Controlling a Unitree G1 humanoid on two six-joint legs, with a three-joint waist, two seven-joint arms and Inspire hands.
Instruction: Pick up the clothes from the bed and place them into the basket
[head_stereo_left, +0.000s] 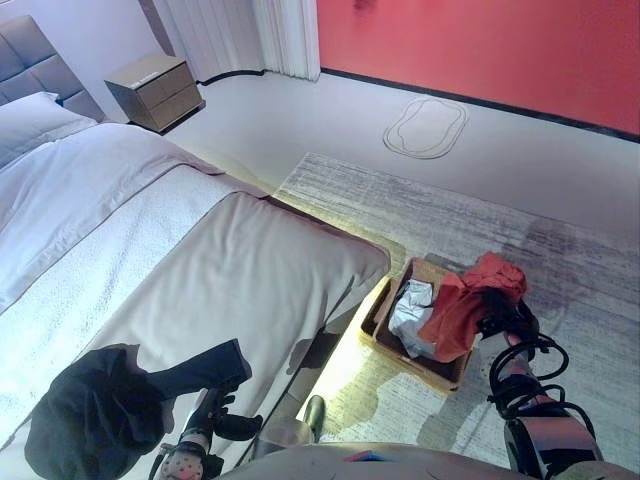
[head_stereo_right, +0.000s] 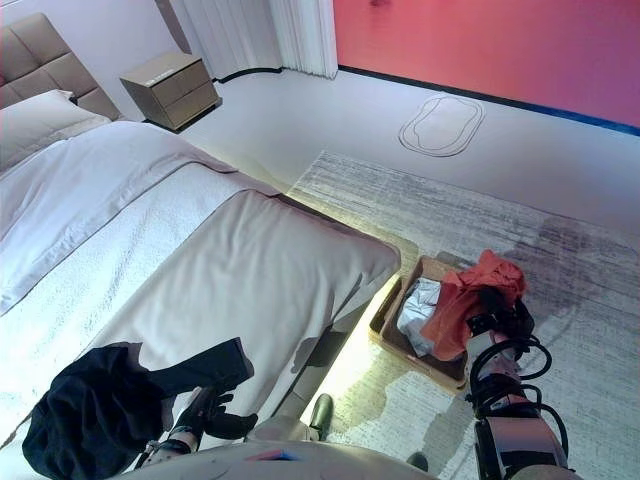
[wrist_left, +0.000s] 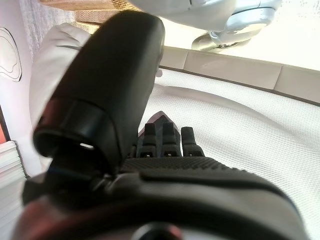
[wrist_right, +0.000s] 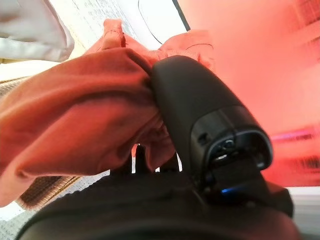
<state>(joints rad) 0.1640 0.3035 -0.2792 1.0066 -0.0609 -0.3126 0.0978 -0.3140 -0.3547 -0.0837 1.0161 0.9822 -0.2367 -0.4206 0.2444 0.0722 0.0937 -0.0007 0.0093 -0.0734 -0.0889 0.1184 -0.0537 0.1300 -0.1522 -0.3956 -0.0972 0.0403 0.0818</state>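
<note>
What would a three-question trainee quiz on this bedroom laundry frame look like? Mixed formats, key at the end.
1. True or false: the right robot hand grips the red garment over the basket.
2. What lies in the basket already? A) a white garment B) a shoe C) a pillow
3. Fill in: the black garment lies on the ____, beside the left robot hand.

Key: 1 true. 2 A, the white garment. 3 bed.

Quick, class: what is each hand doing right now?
Left hand: open, holding nothing.
Right hand: shut on the red garment over the basket.
</note>
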